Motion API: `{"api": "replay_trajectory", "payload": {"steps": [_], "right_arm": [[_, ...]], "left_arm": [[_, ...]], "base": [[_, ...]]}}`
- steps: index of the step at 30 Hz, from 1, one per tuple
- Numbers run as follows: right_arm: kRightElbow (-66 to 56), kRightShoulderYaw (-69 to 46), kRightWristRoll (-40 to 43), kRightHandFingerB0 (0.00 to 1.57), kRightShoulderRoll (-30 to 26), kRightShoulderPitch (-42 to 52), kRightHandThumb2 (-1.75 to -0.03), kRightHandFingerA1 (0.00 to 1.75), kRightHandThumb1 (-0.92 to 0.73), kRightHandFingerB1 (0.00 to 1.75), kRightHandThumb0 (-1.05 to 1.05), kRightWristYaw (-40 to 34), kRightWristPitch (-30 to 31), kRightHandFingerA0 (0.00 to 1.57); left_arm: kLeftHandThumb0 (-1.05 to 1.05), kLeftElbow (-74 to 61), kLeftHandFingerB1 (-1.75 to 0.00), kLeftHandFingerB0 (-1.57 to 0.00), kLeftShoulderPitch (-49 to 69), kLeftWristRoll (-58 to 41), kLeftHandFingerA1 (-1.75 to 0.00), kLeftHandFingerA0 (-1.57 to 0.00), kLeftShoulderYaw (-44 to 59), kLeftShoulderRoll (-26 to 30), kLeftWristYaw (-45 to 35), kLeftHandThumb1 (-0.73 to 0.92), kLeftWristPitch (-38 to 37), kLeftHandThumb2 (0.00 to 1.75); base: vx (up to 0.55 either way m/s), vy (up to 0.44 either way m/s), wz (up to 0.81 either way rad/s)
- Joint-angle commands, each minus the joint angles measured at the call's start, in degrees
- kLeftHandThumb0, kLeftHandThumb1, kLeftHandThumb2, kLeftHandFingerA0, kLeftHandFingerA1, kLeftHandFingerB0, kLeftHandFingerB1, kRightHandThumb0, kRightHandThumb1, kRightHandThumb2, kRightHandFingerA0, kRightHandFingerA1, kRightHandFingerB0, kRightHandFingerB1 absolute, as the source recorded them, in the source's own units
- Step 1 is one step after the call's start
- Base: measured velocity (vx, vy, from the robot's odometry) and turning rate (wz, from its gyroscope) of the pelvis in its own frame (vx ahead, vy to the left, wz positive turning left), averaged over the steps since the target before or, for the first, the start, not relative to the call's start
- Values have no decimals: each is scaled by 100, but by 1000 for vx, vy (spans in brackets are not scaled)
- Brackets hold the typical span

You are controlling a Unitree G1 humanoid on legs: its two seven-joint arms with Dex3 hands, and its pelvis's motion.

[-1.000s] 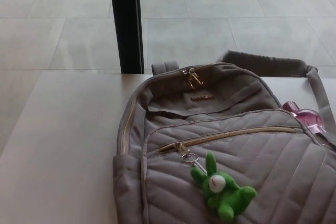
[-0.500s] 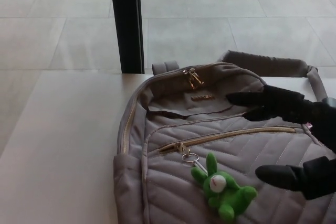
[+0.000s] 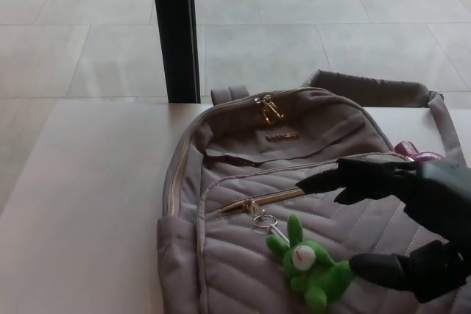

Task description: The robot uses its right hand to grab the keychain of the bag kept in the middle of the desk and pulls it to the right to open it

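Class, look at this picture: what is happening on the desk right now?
A grey backpack lies flat on the desk, its front pocket zip closed, with a green plush keychain hanging from the zip pull. The robot's right hand reaches in from the right, fingers apart, one fingertip over the zip line and another beside the keychain. It has not gripped the keychain. The left hand is out of sight.

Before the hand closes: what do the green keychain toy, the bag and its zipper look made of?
Green keychain toy: soft fuzzy plush, apparently stuffed. Bag: grey-taupe quilted fabric, matte, with stitched chevron lines. Front zipper: shiny gold-coloured, probably metal, as is the key ring. Right hand: black, open.
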Motion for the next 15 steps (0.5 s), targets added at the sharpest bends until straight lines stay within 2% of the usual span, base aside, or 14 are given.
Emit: {"api": "replay_trajectory", "payload": {"steps": [1, 2, 6, 8, 10, 11, 14, 15], "right_arm": [[-161, 165, -670, 40, -40, -129, -63, 64, -75, 39, -82, 178, -180, 51], [-187, 202, -746, 41, -18, -141, -63, 65, -78, 39, -84, 182, -186, 52], [-243, 320, -946, 37, 2, -156, -63, 71, -79, 42, -86, 247, -301, 51], [-257, 286, -1025, 31, -84, -100, -64, 72, -82, 43, -87, 347, -315, 49], [-183, 238, -1150, 31, -137, -43, -65, 71, -84, 42, -89, 357, -386, 51], [-162, 219, -1200, 30, -166, -30, -68, 73, -87, 42, -91, 373, -406, 51], [50, 37, -1244, 29, -236, 74, -67, 74, -86, 41, -92, 312, -598, 53], [64, 23, -1281, 25, -228, 83, -109, 77, -66, 51, -87, 319, -593, 54]], "left_arm": [[-61, 5, -53, -41, 17, -40, -65, -53, -27, 128, 39, 55, -194, 93], [-59, 4, -39, -49, 27, -26, -57, -56, -49, 140, -10, 69, -233, 61], [-61, 59, -39, -46, 30, -90, -54, -54, -5, 142, -154, 70, -280, 61], [-61, 42, -39, -48, 28, -58, -57, -58, -36, 125, -65, 71, -254, 62], [-60, 34, -39, -46, 23, -66, -57, -57, -34, 121, -52, 71, -210, 62], [-62, 40, -53, -37, 17, -96, -63, -50, -8, 117, -71, 58, -194, 94], [-62, 29, -53, -35, 3, -81, -63, -49, -17, 137, -121, 59, -217, 96], [-60, 21, -39, -42, 1, -56, -53, -55, -35, 137, -61, 74, -209, 63]], "base": [[0, 0, 0], [0, 0, 0], [0, 0, 0], [0, 0, 0], [0, 0, 0], [0, 0, 0], [0, 0, 0], [0, 0, 0]]}}
